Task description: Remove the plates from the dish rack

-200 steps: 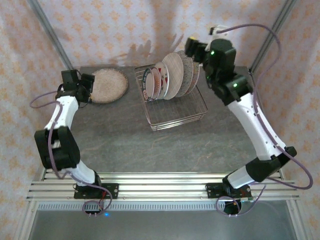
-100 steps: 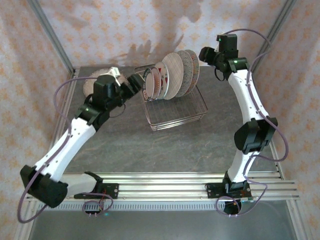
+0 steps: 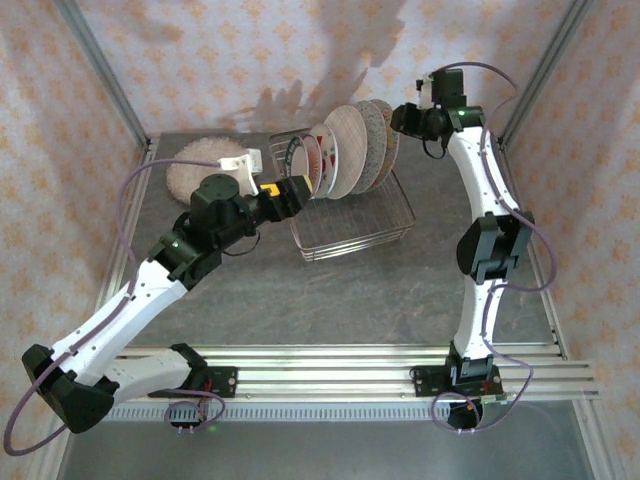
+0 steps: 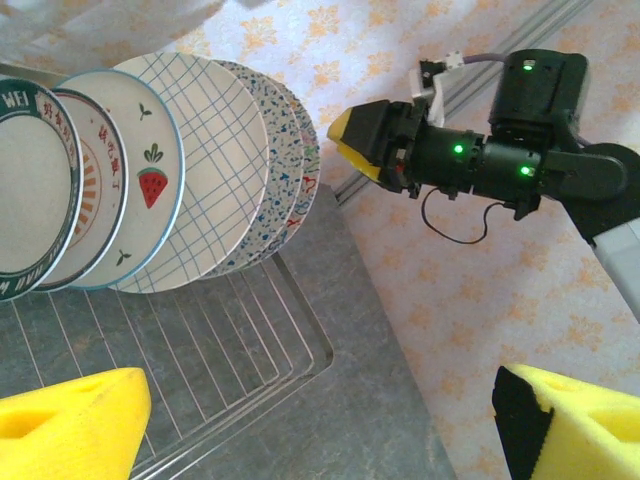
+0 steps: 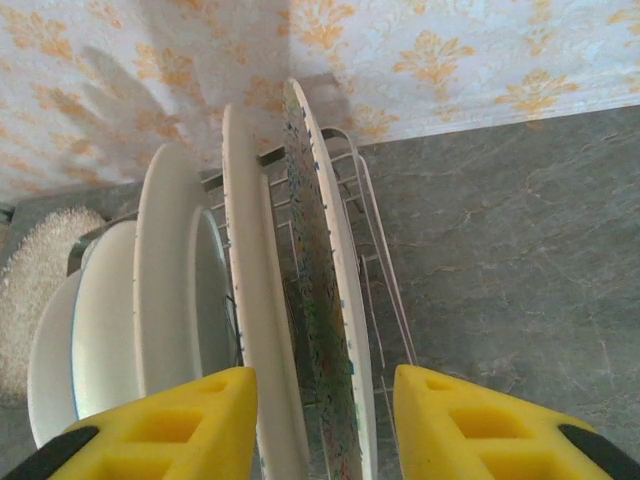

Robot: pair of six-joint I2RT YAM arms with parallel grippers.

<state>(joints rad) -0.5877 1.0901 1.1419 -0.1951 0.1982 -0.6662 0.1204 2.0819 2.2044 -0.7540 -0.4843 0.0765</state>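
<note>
Dish rack (image 3: 352,236): silver wire basket w/ raised sides, on grey table (image 3: 300,290), back-centre. Plates (image 3: 345,155) stand on edge in a row in it, all leaning the same way. In the left wrist view, L→R:
- dark-rimmed plate (image 4: 25,200), w/ lettering on the rim
- red-pattern plate (image 4: 92,195)
- strawberry plate (image 4: 150,150), blue rim
- plaid plate (image 4: 220,140), tallest
- grey speckled plate (image 4: 282,160)
- squiggle plate (image 4: 308,168), at the rack's R end

Brown speckled plate (image 3: 188,170) lies flat on the table left of the rack, partly under the left arm.

Left gripper (image 3: 288,192): jaws wide apart, nothing between them. It sits high above the rack's left side, well clear of the plates. No contact w/ rack. In its own cam the whole plate row is ahead and up-left, rack wires (image 4: 250,330) below.

Right gripper (image 5: 322,420): jaws part-way apart, no clamp seen. It sits above the rack's R end, looking down on the plate edges. Rims of the squiggle plate (image 5: 325,300) and its neighbour run into the gap between the pads (image 5: 470,420). In the left wrist view the right gripper (image 4: 345,138) is just beside the squiggle plate's top rim. Touching or not, can't tell.
</note>
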